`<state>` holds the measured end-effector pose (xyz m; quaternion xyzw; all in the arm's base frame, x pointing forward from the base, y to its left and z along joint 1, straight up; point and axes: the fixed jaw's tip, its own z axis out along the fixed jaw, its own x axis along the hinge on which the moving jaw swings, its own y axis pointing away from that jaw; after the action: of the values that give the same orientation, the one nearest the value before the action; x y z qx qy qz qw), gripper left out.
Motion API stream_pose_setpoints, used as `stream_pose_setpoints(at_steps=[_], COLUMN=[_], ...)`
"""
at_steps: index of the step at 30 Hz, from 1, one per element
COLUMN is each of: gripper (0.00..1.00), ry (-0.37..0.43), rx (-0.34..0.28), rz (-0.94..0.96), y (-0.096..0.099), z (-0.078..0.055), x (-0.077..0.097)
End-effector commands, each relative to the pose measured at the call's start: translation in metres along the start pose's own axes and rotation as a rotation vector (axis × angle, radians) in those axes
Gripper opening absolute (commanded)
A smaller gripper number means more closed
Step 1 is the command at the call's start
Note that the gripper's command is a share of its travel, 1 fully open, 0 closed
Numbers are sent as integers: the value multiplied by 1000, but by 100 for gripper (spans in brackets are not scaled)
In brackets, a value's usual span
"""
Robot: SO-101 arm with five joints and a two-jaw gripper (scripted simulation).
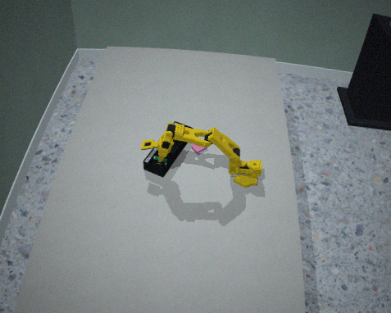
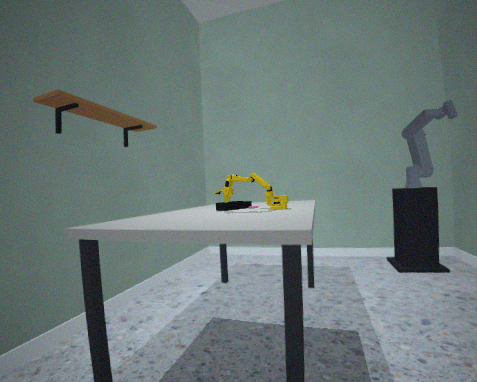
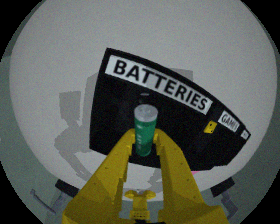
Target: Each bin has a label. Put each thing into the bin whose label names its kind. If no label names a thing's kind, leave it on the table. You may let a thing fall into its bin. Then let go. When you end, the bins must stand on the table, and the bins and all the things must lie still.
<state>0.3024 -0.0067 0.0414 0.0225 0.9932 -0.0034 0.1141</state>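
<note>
My gripper (image 1: 162, 160) (image 2: 227, 201) (image 3: 145, 140) is shut on a green battery (image 3: 145, 124) with a pale grey end, over the BATTERIES bin (image 1: 153, 170) (image 2: 225, 206) (image 3: 100, 107). The height above the bin's floor is hard to tell. A faint grey spot shows inside this bin; I cannot tell what it is. Beside it is a bin whose label (image 3: 228, 120) starts with "GAM"; a yellow domino-like piece (image 3: 210, 127) with dark dots shows there. A third label (image 3: 245, 134) at the far end is too small to read. A flat pink thing (image 1: 198, 148) (image 2: 253, 206) lies on the table beside the bins.
The black bins stand in one row on the pale table (image 1: 171, 262) (image 2: 194, 227). My arm's yellow base (image 1: 246, 168) (image 2: 278, 202) stands to the right of them, and the arm arches over the row's far part. A wall shelf (image 2: 96, 111) and another robot's black pedestal (image 2: 416, 230) are away from the table.
</note>
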Motion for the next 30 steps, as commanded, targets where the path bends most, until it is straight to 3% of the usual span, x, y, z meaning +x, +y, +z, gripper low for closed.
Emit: stream_pose_setpoints(at_steps=[1, 30], gripper=[0, 0], ry=[-81, -81], rx=[1, 1], rz=[18, 18], y=[-3, -3], z=[-15, -5], x=[-11, -10])
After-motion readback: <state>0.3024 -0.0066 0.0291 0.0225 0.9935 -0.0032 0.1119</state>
